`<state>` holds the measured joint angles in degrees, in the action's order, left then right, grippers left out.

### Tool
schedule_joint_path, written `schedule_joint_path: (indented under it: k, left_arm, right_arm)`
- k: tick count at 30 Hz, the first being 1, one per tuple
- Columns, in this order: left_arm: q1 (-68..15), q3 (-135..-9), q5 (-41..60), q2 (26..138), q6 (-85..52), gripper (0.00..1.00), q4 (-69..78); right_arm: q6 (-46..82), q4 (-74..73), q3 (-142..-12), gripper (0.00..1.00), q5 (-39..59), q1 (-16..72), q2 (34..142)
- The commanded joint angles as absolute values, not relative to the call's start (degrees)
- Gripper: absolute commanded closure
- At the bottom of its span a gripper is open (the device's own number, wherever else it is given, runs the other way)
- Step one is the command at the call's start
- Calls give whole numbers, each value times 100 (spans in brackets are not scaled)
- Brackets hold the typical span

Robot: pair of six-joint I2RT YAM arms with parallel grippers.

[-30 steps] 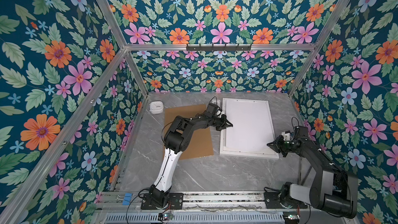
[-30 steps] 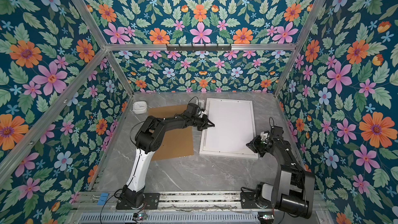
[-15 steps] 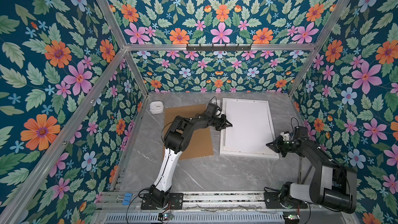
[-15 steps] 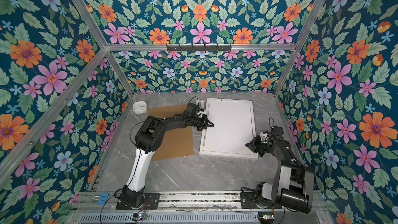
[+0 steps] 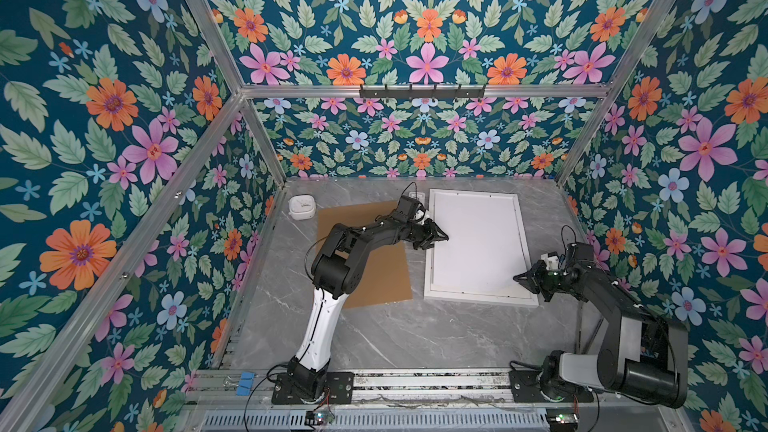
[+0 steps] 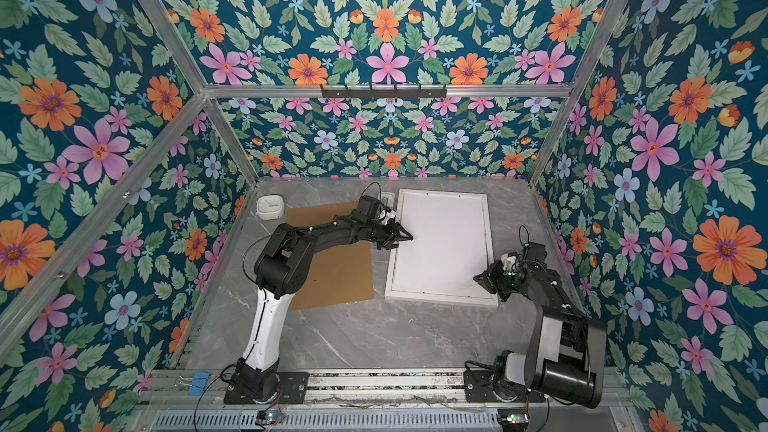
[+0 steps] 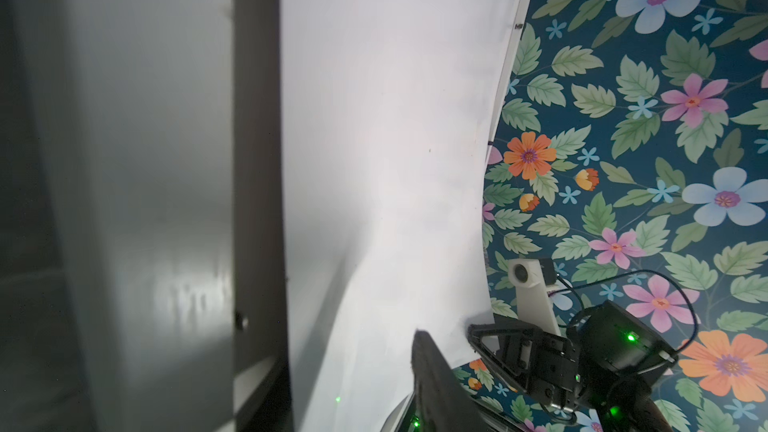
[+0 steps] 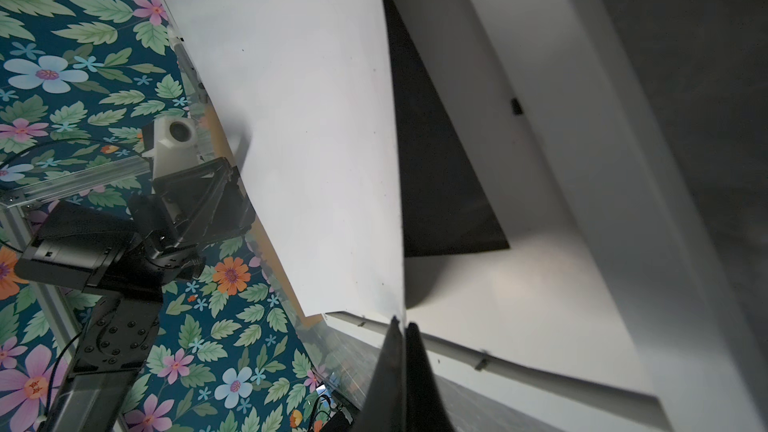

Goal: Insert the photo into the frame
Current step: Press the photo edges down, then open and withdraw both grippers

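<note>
**Right claw pinched on the photo's near corner, sheet lying over the frame**

Closest to my bases, my right claw (image 8: 402, 324) has its two fingers pressed flat together on the near right corner of the photo (image 5: 473, 243). In the right wrist view the sheet's edge runs straight down into the pinch. The photo lies white back up over the frame (image 5: 478, 297). The frame rests flat on the grey marble table (image 5: 415, 338), right of the middle in both top views. The sheet bows rather than lying level. At my right claw's corner it stands clear of the frame, with a dark gap showing beneath it.

Farther out, my left claw (image 5: 438, 241) reaches in from the left to the photo's left edge, about midway along it. The left wrist view shows only one dark finger (image 7: 432, 376), lying over the white sheet. The other is hidden, so I cannot tell whether this claw is apart or clamped on the edge.

Left of the frame, just beside it with a strip of table between, a plain brown backing board (image 5: 386, 276) lies flat, partly under my left arm. Beyond the board, near the table's far left corner, sits a small white rounded box (image 5: 302, 207). On the far wall hangs a black rail of hooks (image 5: 422, 91).
</note>
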<state>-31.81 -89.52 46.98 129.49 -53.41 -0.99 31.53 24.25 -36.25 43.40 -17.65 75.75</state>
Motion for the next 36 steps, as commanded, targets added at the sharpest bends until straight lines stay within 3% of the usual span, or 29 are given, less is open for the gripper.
schedule_joint_path:
  k: [1,13,22,36]
  left_arm:
    - [-3140,-8983,4509,12811,-4991,58,-553]
    - [-3028,-8750,3899,12184,-4353,57,-1397]
    - [-3023,-8425,3689,11772,-4140,57,-1556]
    - [-3006,-8280,3484,11466,-3875,57,-1869]
  right_arm:
    - [3258,2286,-3604,100,4421,-1766,7577]
    - [3335,2188,-3472,94,4386,-1765,7558]
    - [3178,2464,-3530,70,4335,-1767,7500]
    - [3014,3325,-3712,48,3530,-1765,6889]
